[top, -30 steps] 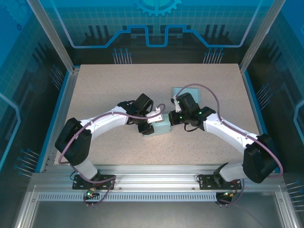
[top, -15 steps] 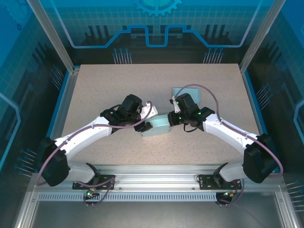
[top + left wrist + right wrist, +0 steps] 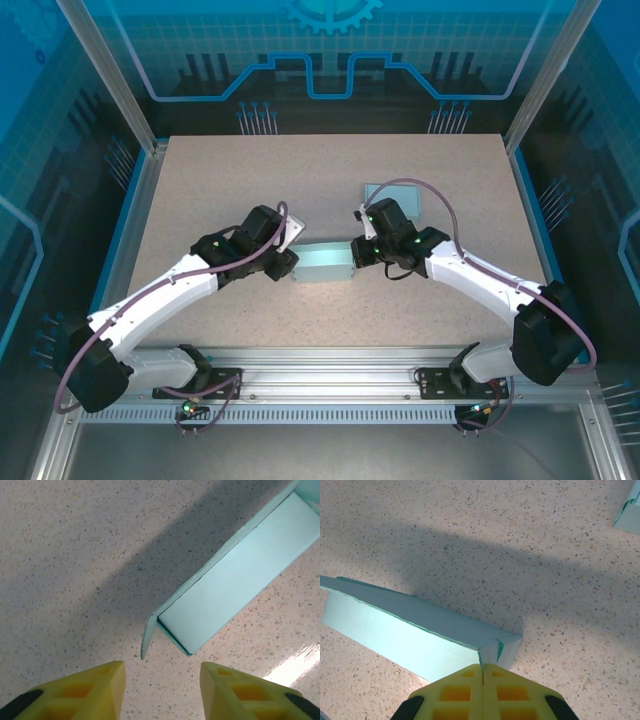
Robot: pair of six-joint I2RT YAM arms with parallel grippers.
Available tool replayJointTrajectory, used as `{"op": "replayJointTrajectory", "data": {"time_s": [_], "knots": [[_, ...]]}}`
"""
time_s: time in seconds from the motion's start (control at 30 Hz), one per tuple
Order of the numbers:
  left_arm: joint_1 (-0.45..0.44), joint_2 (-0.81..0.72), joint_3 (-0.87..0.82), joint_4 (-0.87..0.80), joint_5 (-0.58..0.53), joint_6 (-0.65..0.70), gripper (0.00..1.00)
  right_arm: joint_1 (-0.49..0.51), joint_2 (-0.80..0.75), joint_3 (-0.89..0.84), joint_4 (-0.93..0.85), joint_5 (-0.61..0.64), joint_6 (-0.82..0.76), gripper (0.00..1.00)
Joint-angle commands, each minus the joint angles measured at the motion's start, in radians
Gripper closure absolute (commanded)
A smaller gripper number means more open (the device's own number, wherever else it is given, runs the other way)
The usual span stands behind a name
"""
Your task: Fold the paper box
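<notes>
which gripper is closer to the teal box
Right. The right gripper, shut, sits at the teal box's right end; the left gripper hangs open just short of its left end.

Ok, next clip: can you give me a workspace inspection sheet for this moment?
Surface: speckled beige table; no spills or marks seen.
Job's things: teal paper box lying between the two arms; a flap at the end facing the left arm stands ajar.
Clutter: one flat teal piece behind the right arm, partly hidden.
Grippers: left pincer open, just short of the box, not touching; right pincer shut at the box's other end; whether paper is pinched cannot be told.
Cables: purplish cables run along both arms, clear of the box.
Surroundings: aluminium frame and blue-lit panels; nothing else seen.
</notes>
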Motion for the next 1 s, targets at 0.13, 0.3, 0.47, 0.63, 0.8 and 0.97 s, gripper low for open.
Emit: {"op": "replayJointTrajectory", "data": {"time_s": [0.13, 0.3, 0.47, 0.63, 0.8, 0.97], "knots": [[0.007, 0.026, -0.009, 0.01, -0.045, -0.032, 0.66, 0.018, 0.013, 0.009, -0.029, 0.011, -0.018, 0.99], [0.033, 0.059, -0.01, 0.018, -0.055, -0.02, 0.65, 0.019, 0.009, 0.008, -0.029, 0.01, -0.019, 0.99], [0.05, 0.073, -0.031, 0.075, -0.046, 0.001, 0.61, 0.019, 0.008, 0.007, -0.025, 0.008, -0.021, 0.99], [0.075, 0.109, -0.032, 0.106, -0.025, 0.004, 0.61, 0.018, 0.013, 0.009, -0.025, 0.005, -0.02, 0.99], [0.077, 0.143, -0.021, 0.114, 0.008, 0.007, 0.62, 0.019, 0.011, 0.011, -0.026, 0.005, -0.021, 0.99], [0.077, 0.159, -0.002, 0.088, 0.043, -0.012, 0.79, 0.02, 0.009, 0.008, -0.024, 0.007, -0.02, 0.99]]}}
